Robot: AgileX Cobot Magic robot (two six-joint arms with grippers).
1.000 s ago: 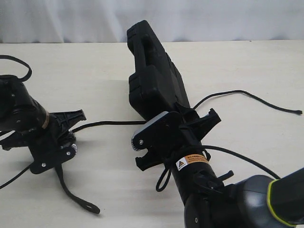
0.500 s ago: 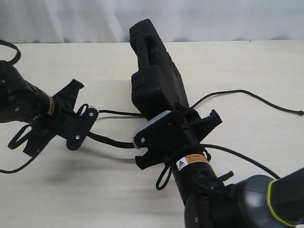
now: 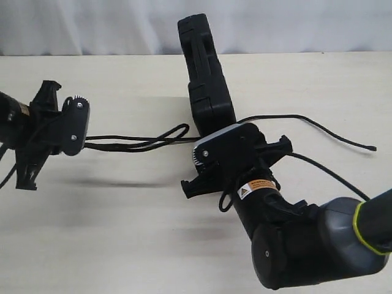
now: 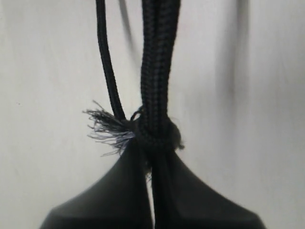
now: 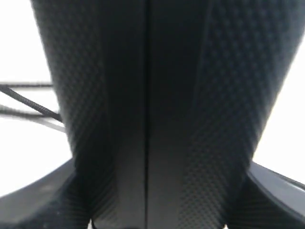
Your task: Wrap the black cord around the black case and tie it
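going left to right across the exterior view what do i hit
left gripper → thin black braided cord, stretched in strands → flat rectangular matte black plastic case → cord's loose end

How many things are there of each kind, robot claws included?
Long thin black braided cord: 1
Flat rectangular black plastic case: 1
Grippers: 2, the left gripper and the right gripper
Total: 4

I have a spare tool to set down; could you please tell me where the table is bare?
Bare: the near-left table, between the black cord and the right arm; also far right, beyond the cord's loose tail. Crowded: the middle, around the black case.
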